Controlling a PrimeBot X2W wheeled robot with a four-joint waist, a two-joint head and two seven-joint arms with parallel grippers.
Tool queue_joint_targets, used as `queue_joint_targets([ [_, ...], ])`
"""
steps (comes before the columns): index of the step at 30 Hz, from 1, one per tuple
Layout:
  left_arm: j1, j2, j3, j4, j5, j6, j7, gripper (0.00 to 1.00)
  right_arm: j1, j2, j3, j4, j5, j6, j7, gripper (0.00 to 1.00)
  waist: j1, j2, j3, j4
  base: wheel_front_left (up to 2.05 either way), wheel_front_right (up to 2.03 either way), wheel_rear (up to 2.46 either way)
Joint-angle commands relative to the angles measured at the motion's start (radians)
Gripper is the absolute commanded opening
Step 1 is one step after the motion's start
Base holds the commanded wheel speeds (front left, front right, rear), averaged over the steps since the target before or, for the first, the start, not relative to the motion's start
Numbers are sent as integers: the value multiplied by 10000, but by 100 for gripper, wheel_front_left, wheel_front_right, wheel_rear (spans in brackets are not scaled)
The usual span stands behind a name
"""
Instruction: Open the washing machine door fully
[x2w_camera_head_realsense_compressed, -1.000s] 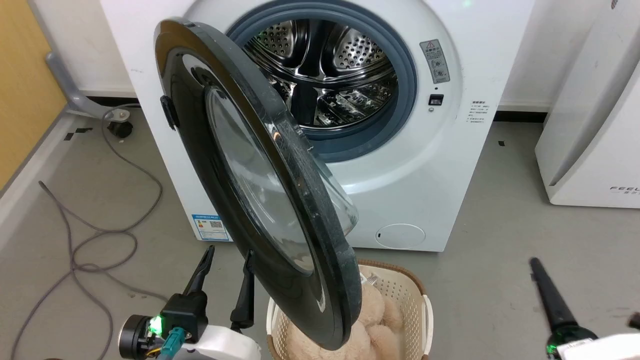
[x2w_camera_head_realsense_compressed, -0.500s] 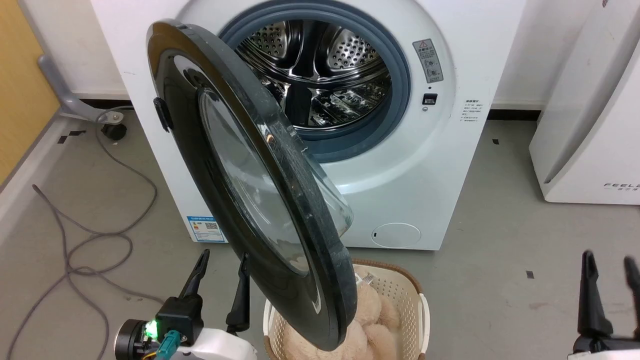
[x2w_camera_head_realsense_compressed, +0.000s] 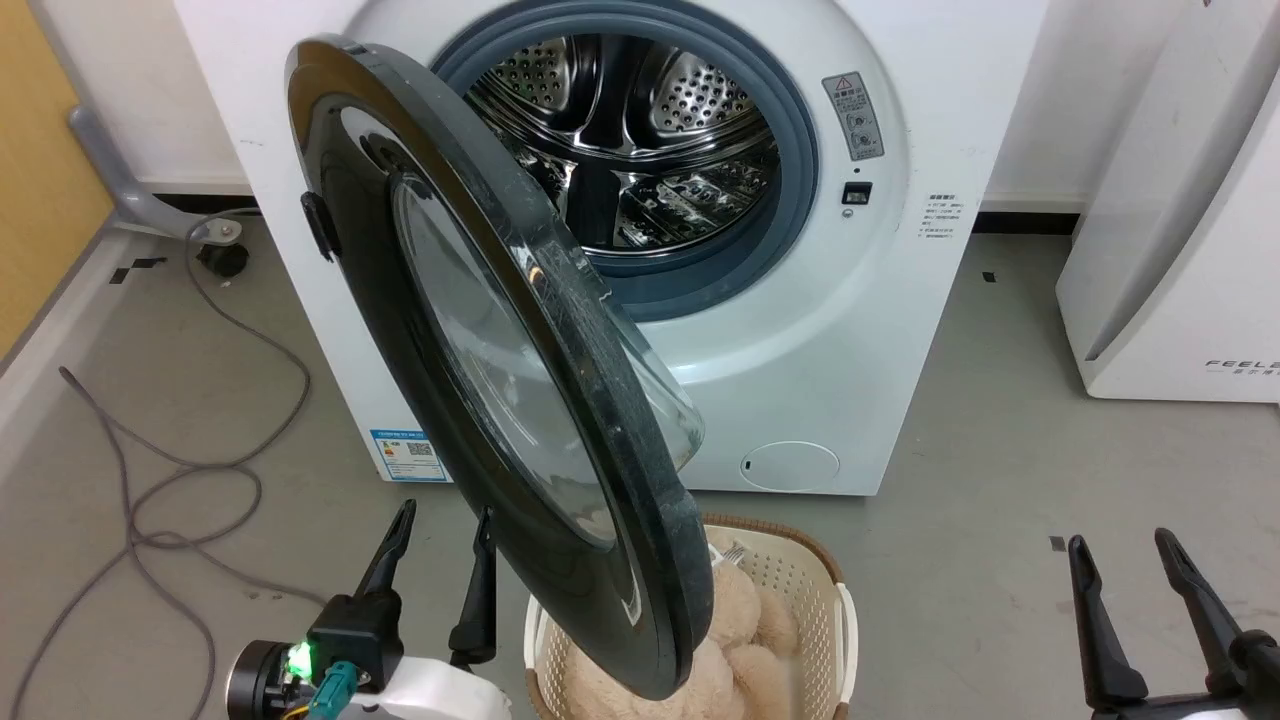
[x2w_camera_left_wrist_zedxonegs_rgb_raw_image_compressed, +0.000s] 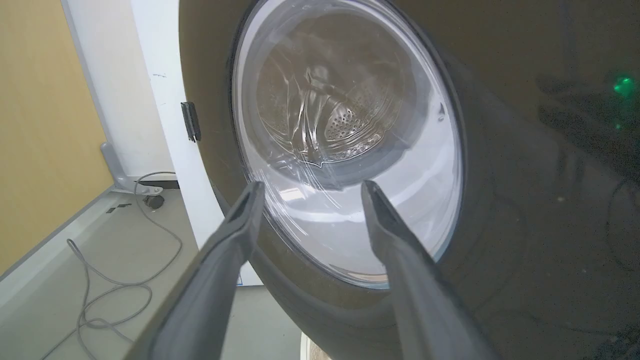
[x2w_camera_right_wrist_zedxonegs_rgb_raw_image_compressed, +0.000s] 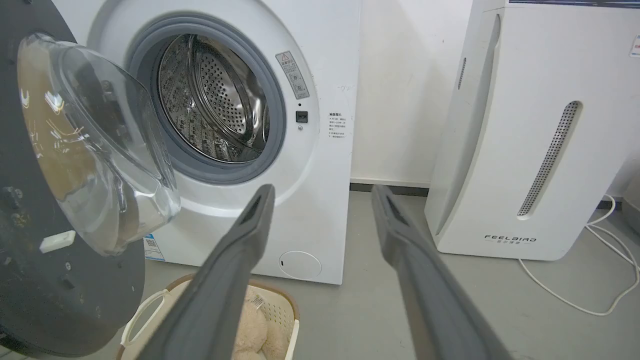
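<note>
Underfoot, the floor (x2w_camera_head_realsense_compressed: 1000, 450) is smooth grey, scuffed, with small dark marks. A grey cable (x2w_camera_head_realsense_compressed: 200, 480) loops across it on the left, running back to a grey bracket (x2w_camera_head_realsense_compressed: 130, 190) at the foot of the white wall. A yellow panel (x2w_camera_head_realsense_compressed: 40, 150) lines the room's left side.

The washer (x2w_camera_head_realsense_compressed: 820, 330) stands against the back wall, its steel drum (x2w_camera_head_realsense_compressed: 630, 130) and grey gasket (x2w_camera_head_realsense_compressed: 790, 230) exposed. The door (x2w_camera_head_realsense_compressed: 500, 370) hangs from the washer's left side, swung out towards the robot and nearly edge-on in the head view. Its glass bowl faces the drum, and its lower rim overhangs a cream basket (x2w_camera_head_realsense_compressed: 800, 570). The basket sits on the floor in front of the washer and holds a beige plush (x2w_camera_head_realsense_compressed: 740, 610).

A white appliance (x2w_camera_head_realsense_compressed: 1180, 250) stands to the right, apart from the washer, with a white cord (x2w_camera_right_wrist_zedxonegs_rgb_raw_image_compressed: 575, 295) lying beside it.

The left gripper (x2w_camera_head_realsense_compressed: 445, 512) has its fingers spread, holding nothing, and sits just beside the door's outer face. I cannot tell whether it touches the door. The right gripper (x2w_camera_head_realsense_compressed: 1120, 540) is also spread and empty, over bare floor well apart from the door.
</note>
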Motion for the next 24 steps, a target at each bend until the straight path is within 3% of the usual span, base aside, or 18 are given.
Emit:
queue_joint_targets([
  [1, 53, -28, 21, 15, 73, -22, -53, 100, 175, 43, -26, 35, 8, 6, 37, 100, 0, -1, 1, -2, 0, 0, 0],
  [5, 67, -40, 6, 80, 65, -55, -53, 100, 162, 43, -13, 87, 202, 6, 52, 100, 0, -1, 12, -3, 0, 0, 0],
  [6, 64, -42, 5, 94, 58, -70, -53, 65, 161, 44, -10, 100, 252, 6, 50, 100, 0, -1, 15, -1, 0, 0, 0],
  [7, 57, -44, 3, 103, 57, -82, -53, 24, 162, 44, -5, 108, 277, 6, 45, 100, 0, -1, 17, 4, 0, 0, 0],
  [9, 32, -48, -1, 97, 60, -97, -53, 0, 168, 44, 21, 126, 363, 6, 39, 100, 0, -1, 22, 13, 0, 0, 0],
  [17, -9, -106, 128, -563, -126, -149, -53, 0, 192, 44, 80, 141, 548, 6, 3, 100, 0, -1, 50, 31, 0, 0, 0],
  [24, -201, -168, 321, -2428, -240, -310, -53, 0, 164, 45, 76, 136, 695, 6, -5, 100, 0, -1, 106, 64, 0, 0, 0],
])
